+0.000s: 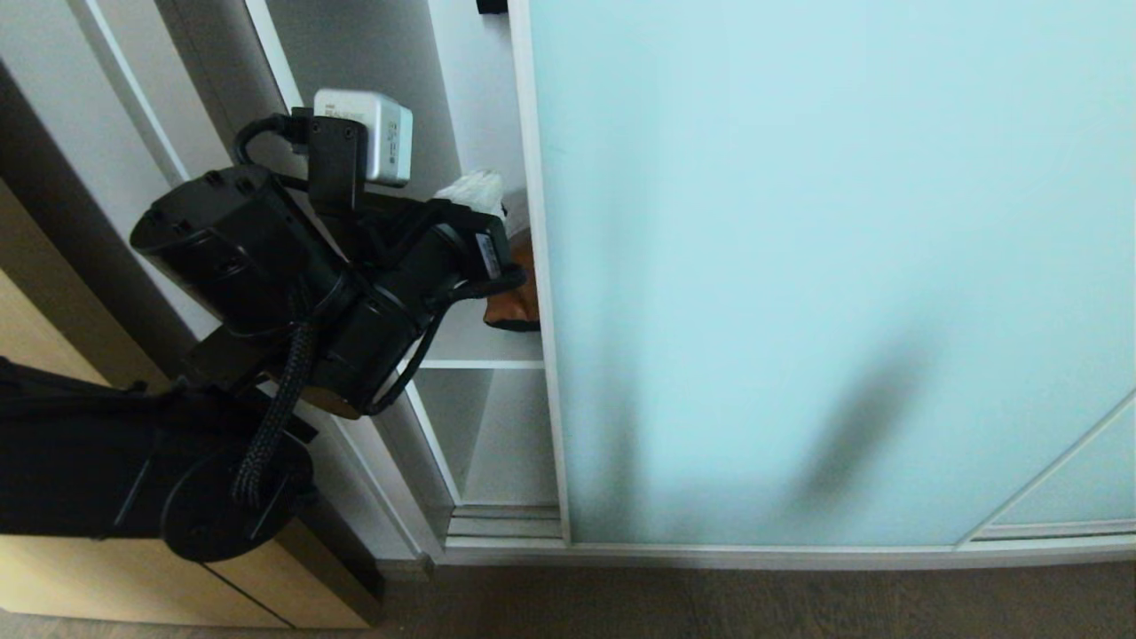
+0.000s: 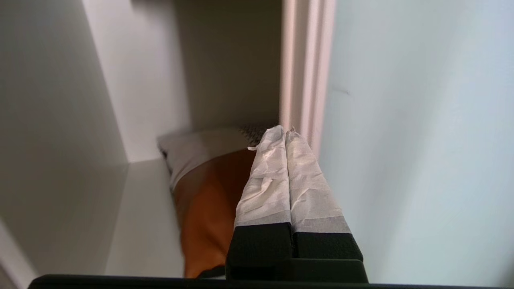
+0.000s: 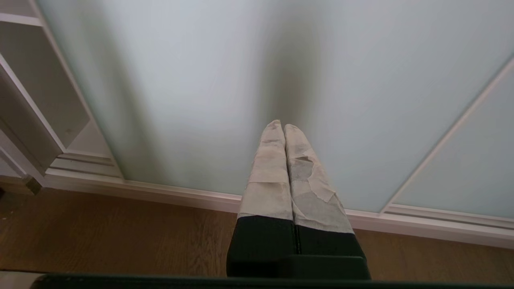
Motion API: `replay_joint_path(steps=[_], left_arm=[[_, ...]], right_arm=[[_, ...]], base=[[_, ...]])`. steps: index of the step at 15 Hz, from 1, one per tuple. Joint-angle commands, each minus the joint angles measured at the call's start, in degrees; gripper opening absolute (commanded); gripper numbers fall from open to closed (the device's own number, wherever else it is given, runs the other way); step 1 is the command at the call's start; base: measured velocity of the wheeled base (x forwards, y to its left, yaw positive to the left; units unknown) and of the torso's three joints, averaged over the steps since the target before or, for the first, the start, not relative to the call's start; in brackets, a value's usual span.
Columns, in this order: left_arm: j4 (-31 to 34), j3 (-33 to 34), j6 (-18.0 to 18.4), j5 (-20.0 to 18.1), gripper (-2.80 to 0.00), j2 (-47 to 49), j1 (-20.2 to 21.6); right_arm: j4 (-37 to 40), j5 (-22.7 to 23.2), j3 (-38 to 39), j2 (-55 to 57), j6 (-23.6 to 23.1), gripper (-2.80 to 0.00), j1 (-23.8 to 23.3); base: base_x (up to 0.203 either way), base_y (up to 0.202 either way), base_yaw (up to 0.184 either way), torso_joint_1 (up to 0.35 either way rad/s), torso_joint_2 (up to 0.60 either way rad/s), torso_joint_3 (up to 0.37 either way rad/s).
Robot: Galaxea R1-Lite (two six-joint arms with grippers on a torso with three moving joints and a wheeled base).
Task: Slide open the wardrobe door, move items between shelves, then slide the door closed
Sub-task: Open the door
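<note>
- My left gripper (image 2: 285, 134) is closed, empty, in the wardrobe gap.
- Just beyond it the cushion (image 2: 204, 192) lies on the shelf (image 2: 140, 224), beside the sliding door (image 2: 421, 140).
- Soft, light; I'd pinch an edge.
- Right gripper (image 3: 284, 127) is closed too.

Frosted matt glass door (image 1: 799, 266), seemingly fabric cushion (image 2: 204, 200), wooden floor (image 3: 120, 237)

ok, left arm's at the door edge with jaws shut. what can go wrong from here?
1. The left gripper is shut, tips beside the sliding wardrobe door frame edge; a push may slip off the thin frame.
2. The cushion sits just past the tips on the shelf, partly behind the door; it could get dragged or jammed.
3. The opening looks narrow, so the arm may scrape the frame.
The right gripper hangs shut before the glass.
</note>
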Motion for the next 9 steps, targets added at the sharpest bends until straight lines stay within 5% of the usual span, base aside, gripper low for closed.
replay_joint_path(steps=[1,9], left_arm=[[-0.45,0.09,-0.07,0.04,-2.8,-1.1,-0.48],[2.48,-2.74,0.18,-0.7,-2.8,-0.69,-1.15]], right_arm=[[-0.08,0.06,0.0,-0.1,-0.04,-2.8,0.0],[-0.08,0.03,0.0,-0.1,-0.04,-2.8,-0.01]], base=[[0.0,0.0,0.0,0.0,0.0,0.0],[0.0,0.0,0.0,0.0,0.0,0.0]])
